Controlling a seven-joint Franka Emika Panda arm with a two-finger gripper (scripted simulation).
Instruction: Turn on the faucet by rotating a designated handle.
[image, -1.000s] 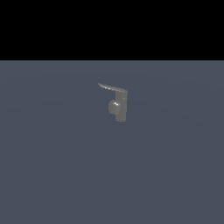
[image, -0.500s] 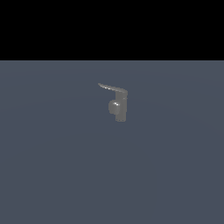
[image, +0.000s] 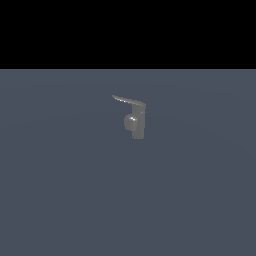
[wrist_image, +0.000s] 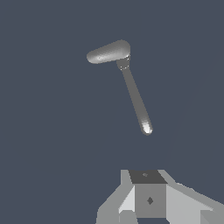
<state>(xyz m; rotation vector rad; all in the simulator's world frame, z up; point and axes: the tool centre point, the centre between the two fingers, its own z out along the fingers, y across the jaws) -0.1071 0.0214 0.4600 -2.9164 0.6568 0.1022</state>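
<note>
The faucet (image: 138, 121) is a small grey metal fixture standing upright on the dark floor at the middle of the exterior view. Its rounded stub (image: 131, 121) faces the exterior view's left. The handle (image: 128, 100) is a thin flat lever running from the top of the body to a point on the exterior view's left. In the wrist view I look down on the faucet (wrist_image: 109, 51) and on the handle (wrist_image: 136, 99). My gripper (wrist_image: 147, 176) is a short way off the stub's tip, not touching it. I see no gap between its fingers. It does not show in the exterior view.
A flat dark blue-grey floor (image: 60, 200) surrounds the faucet. A black band fills the top of the exterior view. Nothing else stands in view.
</note>
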